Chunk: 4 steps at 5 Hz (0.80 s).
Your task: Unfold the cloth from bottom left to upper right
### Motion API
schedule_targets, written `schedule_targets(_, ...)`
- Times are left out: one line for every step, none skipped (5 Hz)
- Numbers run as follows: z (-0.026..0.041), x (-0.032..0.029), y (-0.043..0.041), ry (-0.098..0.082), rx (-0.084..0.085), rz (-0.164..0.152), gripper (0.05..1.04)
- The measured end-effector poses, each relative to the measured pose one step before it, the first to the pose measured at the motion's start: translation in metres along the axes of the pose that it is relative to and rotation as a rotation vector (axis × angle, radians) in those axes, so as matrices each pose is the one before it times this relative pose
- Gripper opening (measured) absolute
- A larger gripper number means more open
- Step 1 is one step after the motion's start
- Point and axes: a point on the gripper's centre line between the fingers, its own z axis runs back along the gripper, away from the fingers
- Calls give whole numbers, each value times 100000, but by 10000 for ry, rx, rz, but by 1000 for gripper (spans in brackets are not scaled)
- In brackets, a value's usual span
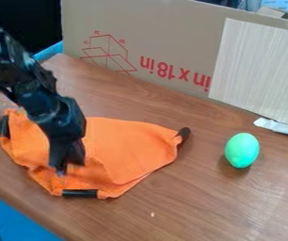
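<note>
The gripper [68, 162] hangs over the lower left part of the orange cloth [131, 146], near its front edge; whether it holds any fabric is unclear. The cloth lies on the brown table with a fold running along its lower right side and wrinkles below the gripper. Black pieces sit at its left corner, its front edge and its right corner. The arm covers part of the cloth's left half.
A green egg-shaped object [242, 150] stands on the table [203, 207] to the right of the cloth. Behind is a large cardboard box [165, 33] with a pale panel [260, 70]. A white strip [280, 127] lies by the panel's foot. The table's front edge runs at lower left.
</note>
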Motion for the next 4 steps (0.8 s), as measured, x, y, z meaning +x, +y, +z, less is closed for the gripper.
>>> schedule_targets(2147, -15, 2180, -436, 354, 603, 49)
schedule_targets(1336, 76, 2339, -228, 293, 462, 49)
schedule_targets(171, -17, 2379, 6, 89, 491, 49)
schedule_targets(202, 252, 2738, -154, 104, 715, 49)
